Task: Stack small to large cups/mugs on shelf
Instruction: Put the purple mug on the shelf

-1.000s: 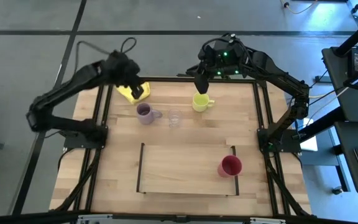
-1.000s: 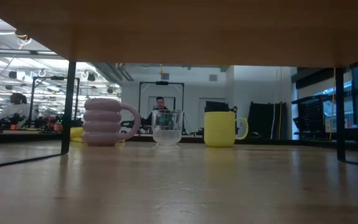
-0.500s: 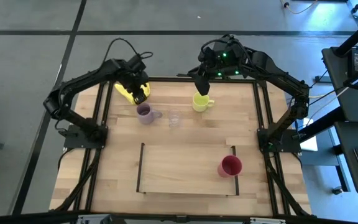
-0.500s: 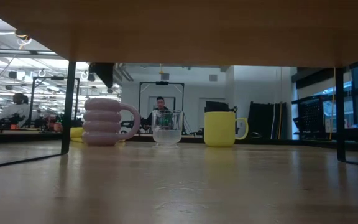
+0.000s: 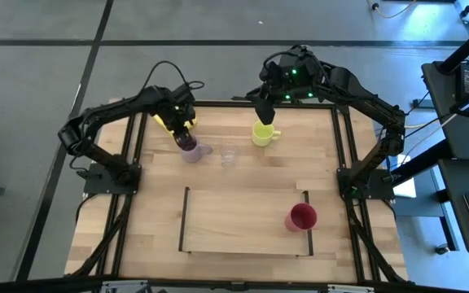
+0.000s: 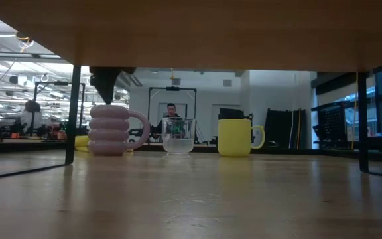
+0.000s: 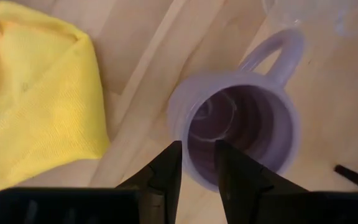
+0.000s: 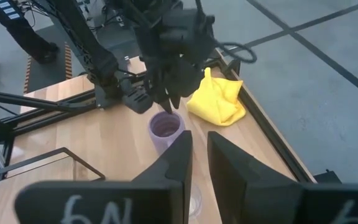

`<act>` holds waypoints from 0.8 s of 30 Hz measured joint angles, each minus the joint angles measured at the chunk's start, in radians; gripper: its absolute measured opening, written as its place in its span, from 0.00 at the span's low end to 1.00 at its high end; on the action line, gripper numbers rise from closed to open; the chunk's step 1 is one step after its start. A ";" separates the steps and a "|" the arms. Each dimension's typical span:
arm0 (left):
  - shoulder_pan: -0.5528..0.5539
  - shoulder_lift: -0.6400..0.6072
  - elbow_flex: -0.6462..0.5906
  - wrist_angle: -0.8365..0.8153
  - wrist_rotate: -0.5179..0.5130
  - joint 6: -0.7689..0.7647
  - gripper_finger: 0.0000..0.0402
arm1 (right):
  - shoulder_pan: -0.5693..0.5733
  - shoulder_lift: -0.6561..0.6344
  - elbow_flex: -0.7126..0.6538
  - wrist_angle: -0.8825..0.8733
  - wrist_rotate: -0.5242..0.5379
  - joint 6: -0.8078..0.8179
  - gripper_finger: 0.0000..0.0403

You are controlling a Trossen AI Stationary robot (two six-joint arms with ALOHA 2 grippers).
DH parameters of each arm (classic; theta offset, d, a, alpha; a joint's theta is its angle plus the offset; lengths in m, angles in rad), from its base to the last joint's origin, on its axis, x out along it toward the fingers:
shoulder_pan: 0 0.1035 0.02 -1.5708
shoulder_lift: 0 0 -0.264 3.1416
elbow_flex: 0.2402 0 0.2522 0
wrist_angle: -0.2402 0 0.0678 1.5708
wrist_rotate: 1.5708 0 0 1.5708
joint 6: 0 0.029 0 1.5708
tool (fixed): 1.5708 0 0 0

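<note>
Wood table (image 5: 243,187); left tool (image 7: 196,163) fingers slightly apart straddling purple mug (image 7: 238,134) rim.

Both arms are showing dark, slim jointed links with black cables looping off them. The right arm (image 5: 357,89) is glowing with small green lights near its wrist. The left gripper (image 7: 196,163) is showing two tapered black fingers; white handwritten marks are showing on the right gripper (image 8: 196,155).

clear glass (image 7: 309,9) cut off, yellow-green mug (image 5: 261,133) partly hidden
</note>
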 joint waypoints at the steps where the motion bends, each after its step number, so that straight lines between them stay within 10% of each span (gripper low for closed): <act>1: -0.004 0.000 -0.014 0.009 -0.003 -0.003 0.22 | 0.000 0.000 0.000 0.000 0.000 0.002 0.13; 24: -0.023 0.056 -0.047 0.106 -0.049 0.007 0.22 | 0.000 0.000 0.000 0.001 0.000 0.007 0.13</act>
